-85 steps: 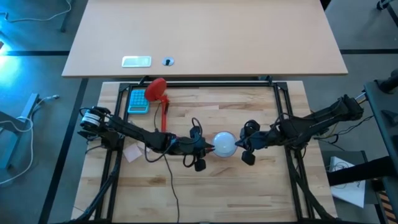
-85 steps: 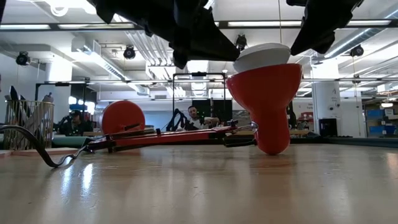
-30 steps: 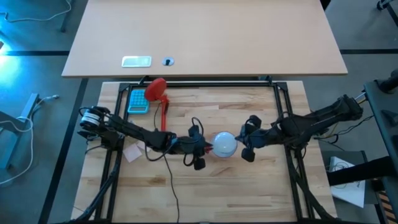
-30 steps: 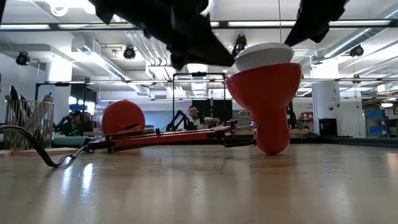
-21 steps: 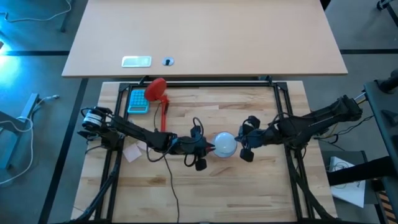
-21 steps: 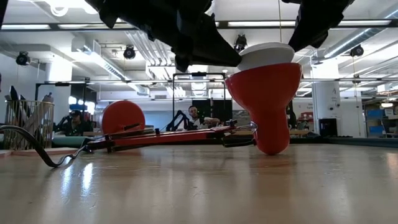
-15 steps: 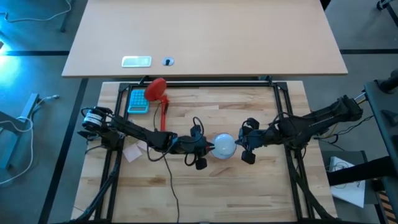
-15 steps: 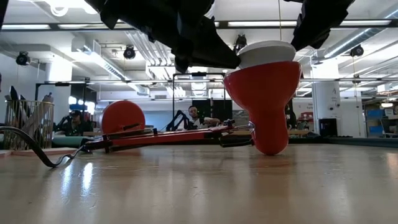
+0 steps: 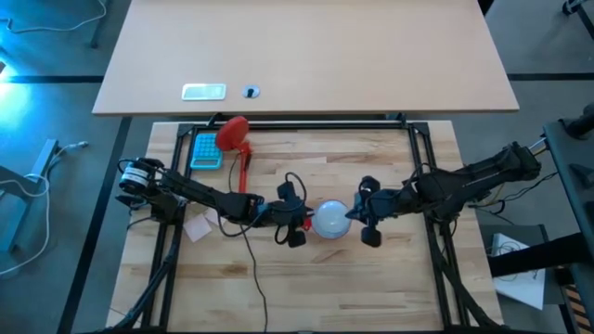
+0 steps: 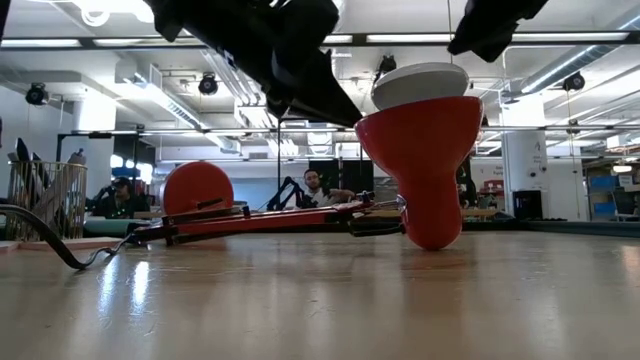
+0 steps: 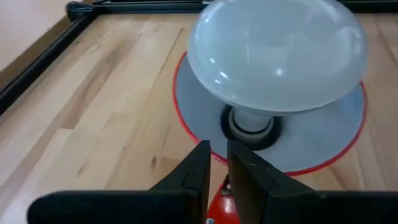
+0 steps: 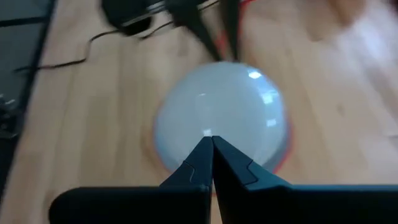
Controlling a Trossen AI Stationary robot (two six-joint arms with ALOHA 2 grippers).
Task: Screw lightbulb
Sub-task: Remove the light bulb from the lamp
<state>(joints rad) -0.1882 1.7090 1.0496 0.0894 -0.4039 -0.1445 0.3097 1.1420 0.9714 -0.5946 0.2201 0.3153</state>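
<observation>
The white lightbulb (image 9: 329, 221) stands with its neck (image 11: 252, 121) in the socket of the red lamp shade (image 10: 420, 150). The shade opens upward, and its narrow end (image 10: 432, 235) rests on the table. My left gripper (image 9: 302, 223) comes in from the table's left and is shut on the shade. My right gripper (image 9: 355, 215) comes from the right with its fingers shut. Its tips (image 12: 211, 144) hang over the bulb's dome (image 12: 221, 118). In the low view a small gap shows between them and the bulb (image 10: 420, 85). My left gripper holds the lamp shade at the rim (image 11: 186, 146) on the side toward the table's left. Its fingers slant down and stand almost together, with red (image 11: 217, 186) showing between them. The fingers hide the exact spot. The shade stands upright on the table.
The lamp's red arm (image 9: 245, 172) runs back to its round red base (image 9: 232, 134) at the far left, beside a blue object (image 9: 206, 150). A black cord (image 10: 60, 250) and a pink note (image 9: 197, 227) lie left of centre. A black frame (image 9: 316, 122) edges the table.
My right gripper has turned and risen from beside the bulb's right side to just above its dome, and has stayed shut. The shade with the bulb has shifted slightly toward the table's left, with my left gripper still on it.
</observation>
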